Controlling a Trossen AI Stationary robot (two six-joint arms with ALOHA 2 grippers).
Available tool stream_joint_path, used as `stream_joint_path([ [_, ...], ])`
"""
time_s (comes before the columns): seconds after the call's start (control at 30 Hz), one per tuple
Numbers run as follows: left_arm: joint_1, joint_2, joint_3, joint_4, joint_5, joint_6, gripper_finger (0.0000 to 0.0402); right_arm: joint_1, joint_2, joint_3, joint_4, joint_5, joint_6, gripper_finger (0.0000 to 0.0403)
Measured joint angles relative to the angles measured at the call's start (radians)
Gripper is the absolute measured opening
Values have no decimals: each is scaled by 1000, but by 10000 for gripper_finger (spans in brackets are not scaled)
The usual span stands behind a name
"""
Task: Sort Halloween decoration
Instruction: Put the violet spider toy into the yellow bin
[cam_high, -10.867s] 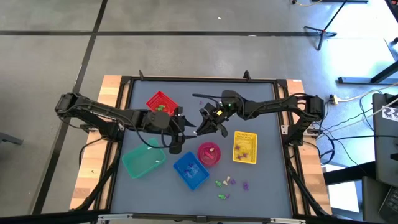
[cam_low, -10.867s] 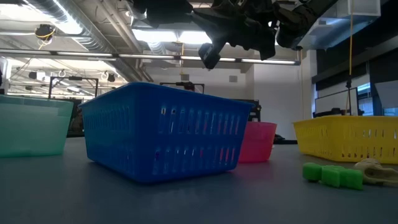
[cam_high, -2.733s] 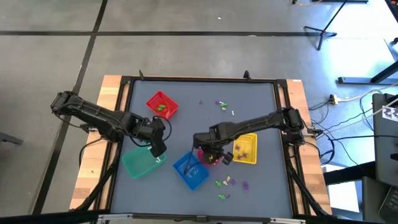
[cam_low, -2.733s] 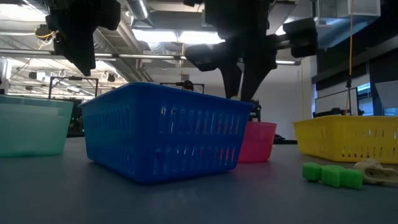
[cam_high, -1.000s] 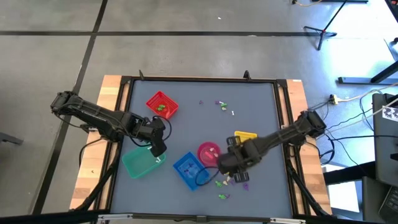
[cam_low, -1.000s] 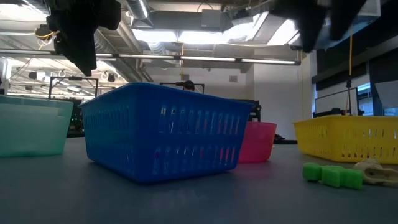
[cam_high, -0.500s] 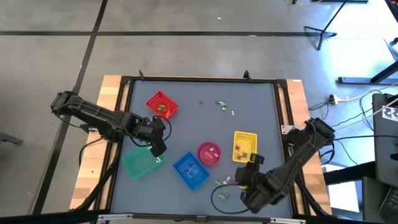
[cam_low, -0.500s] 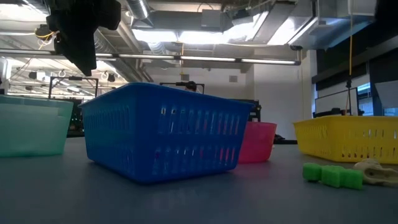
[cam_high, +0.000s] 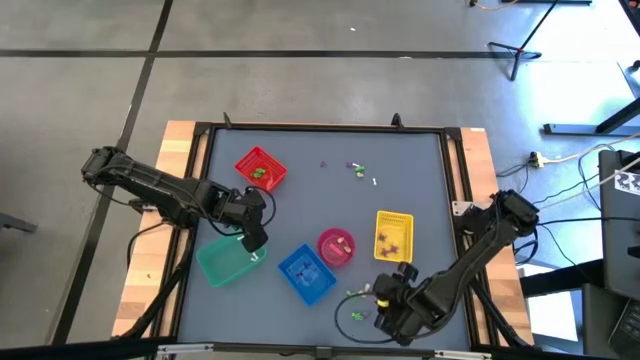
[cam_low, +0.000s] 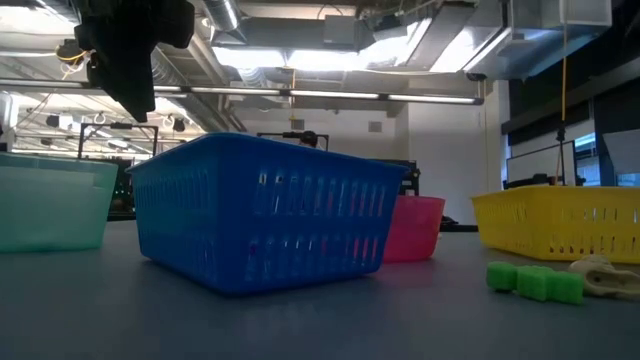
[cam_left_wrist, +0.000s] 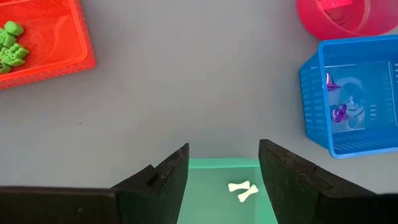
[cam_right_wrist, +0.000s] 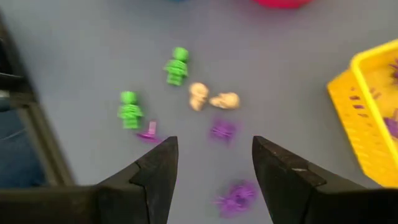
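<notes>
The Halloween decoration lies as tiny trinkets. Near the table's front edge are green skeletons (cam_right_wrist: 176, 65), cream skulls (cam_right_wrist: 211, 98) and purple pieces (cam_right_wrist: 222, 130), also in the low view as a green trinket (cam_low: 535, 282). A few more trinkets (cam_high: 358, 168) lie near the far edge. My right gripper (cam_right_wrist: 214, 149) hovers open above the near group (cam_high: 352, 294), touching none of them. My left gripper (cam_left_wrist: 224, 155) hangs open over the teal basket (cam_high: 228, 262), which holds two white bones (cam_left_wrist: 242, 190).
Red basket (cam_high: 260, 168) with green trinkets (cam_left_wrist: 9, 46) at the far left. Blue basket (cam_high: 306, 272) holds purple pieces (cam_left_wrist: 339, 113). Pink bowl (cam_high: 336, 246) and yellow basket (cam_high: 393, 237) stand at mid-table. The table's near frame edge (cam_right_wrist: 37, 130) lies close to the right gripper.
My right gripper has swung from beside the pink bowl and yellow basket toward the table's near edge, sinking and rolling about its own axis. It now hangs over the near group of trinkets, open. No trinket in the near group has moved.
</notes>
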Motion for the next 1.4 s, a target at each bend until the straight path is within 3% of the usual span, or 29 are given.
stream_joint_path([
  [0.27, 0, 0, 0, 0, 0, 0, 178, -3, 0, -95, 70, 19, -4, 205],
  [0.57, 0, 0, 0, 0, 0, 1, 178, -1, 27, -178, 323, 22, -9, 205],
  [1.4, 0, 0, 0, 5, 0, 1, 178, -1, 83, -179, 250, 62, -32, 204],
])
